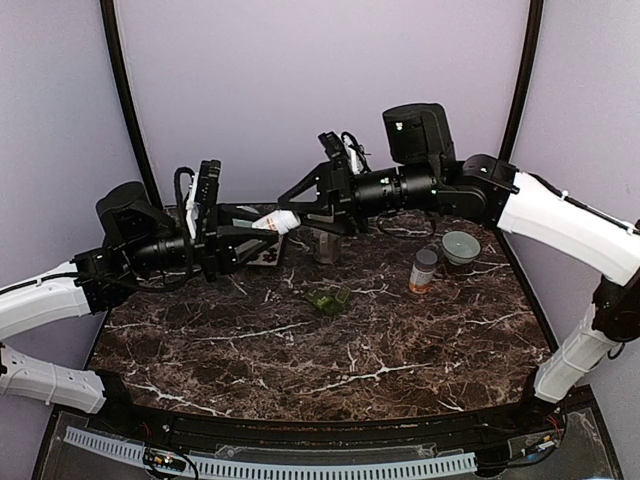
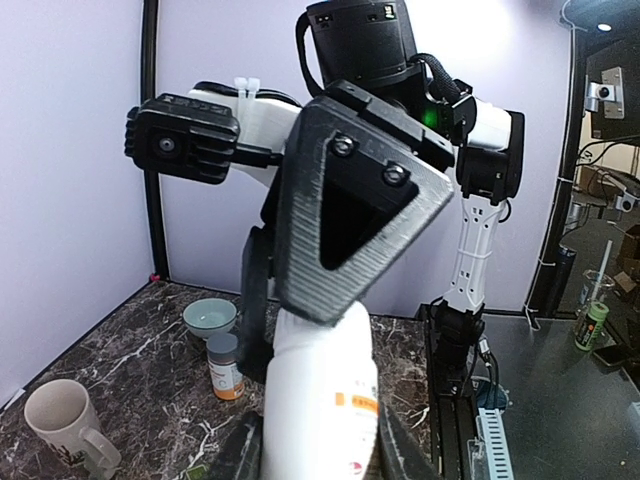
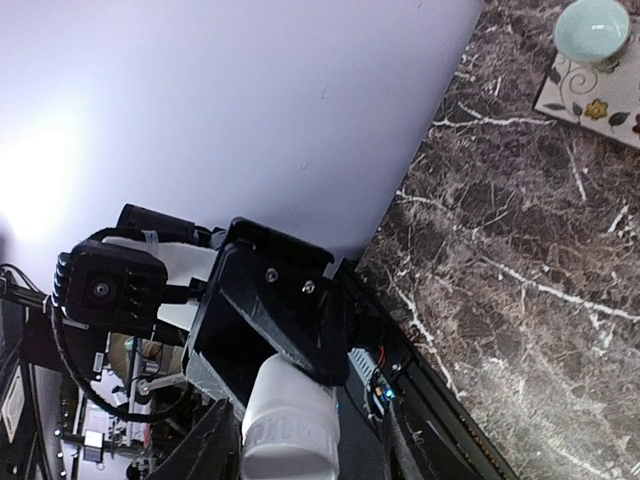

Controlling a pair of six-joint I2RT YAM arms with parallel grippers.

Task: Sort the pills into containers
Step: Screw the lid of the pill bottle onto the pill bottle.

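My left gripper (image 1: 262,226) is shut on the body of a white pill bottle (image 1: 276,221) and holds it level, well above the table. In the left wrist view the bottle (image 2: 322,400) fills the space between the fingers. My right gripper (image 1: 298,208) meets it from the right. In the right wrist view its fingers (image 3: 212,445) stand either side of the ribbed white cap (image 3: 290,432), with a gap on one side. The small dark green pill box (image 1: 328,299) lies on the marble table (image 1: 300,370), below and in front of both grippers. No loose pills show.
An amber pill bottle (image 1: 424,270) with a grey cap and a pale green bowl (image 1: 460,247) stand at the right. A cream mug (image 2: 62,420) stands behind the grippers at the back. A flowered mat (image 3: 600,95) bears a pale round vessel.
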